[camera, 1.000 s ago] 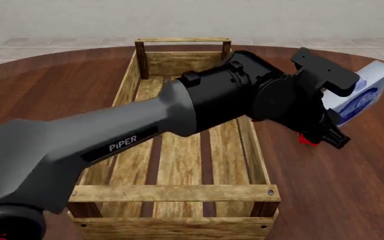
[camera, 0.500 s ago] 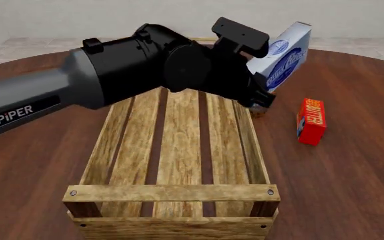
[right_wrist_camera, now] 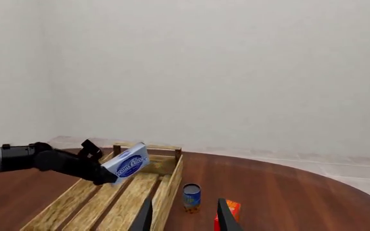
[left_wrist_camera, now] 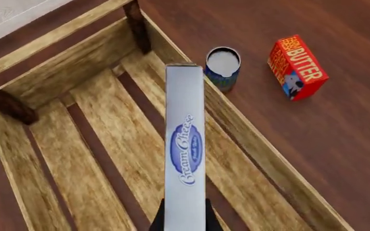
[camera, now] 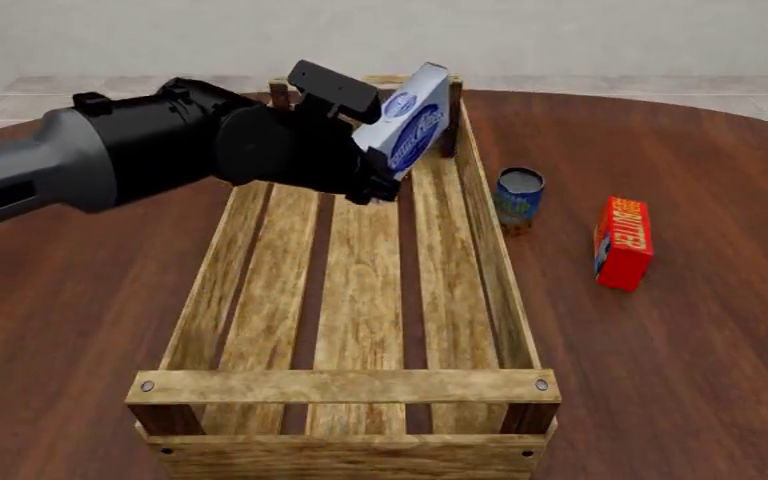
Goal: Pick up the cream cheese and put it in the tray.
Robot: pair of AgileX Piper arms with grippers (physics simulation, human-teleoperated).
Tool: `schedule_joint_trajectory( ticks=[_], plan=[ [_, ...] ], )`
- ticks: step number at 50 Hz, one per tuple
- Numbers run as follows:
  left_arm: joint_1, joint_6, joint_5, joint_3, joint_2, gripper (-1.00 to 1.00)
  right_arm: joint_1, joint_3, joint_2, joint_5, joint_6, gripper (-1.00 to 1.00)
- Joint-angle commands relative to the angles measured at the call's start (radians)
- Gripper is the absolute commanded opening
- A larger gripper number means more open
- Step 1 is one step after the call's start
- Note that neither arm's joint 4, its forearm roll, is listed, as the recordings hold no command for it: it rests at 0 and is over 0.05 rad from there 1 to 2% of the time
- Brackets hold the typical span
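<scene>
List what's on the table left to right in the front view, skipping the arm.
Tray → cream cheese, held up over the tray's far end by the left gripper → blue can → red butter box.

A long tray (camera: 357, 385) of pale, rough-grained wooden slats with dark wooden corner posts sits on a round table (camera: 678, 350) of reddish-brown polished wood planks with a soft sheen. The left gripper (camera: 373, 178) is matt black plastic, on an arm with a smooth grey shell. It holds a cream cheese box (camera: 404, 130) of smooth white-grey printed card. A can (camera: 519, 197) has a dull metal top. The butter box (camera: 622, 242) is glossy red-orange card.
</scene>
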Motion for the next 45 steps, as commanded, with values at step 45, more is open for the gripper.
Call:
schedule_joint_trajectory(
  ticks=[45],
  plan=[
    [0.088,-0.081,-0.262,0.186,0.289,-1.00,0.024,0.046,0.000,-0.012,-0.004,1.00]
  ],
)
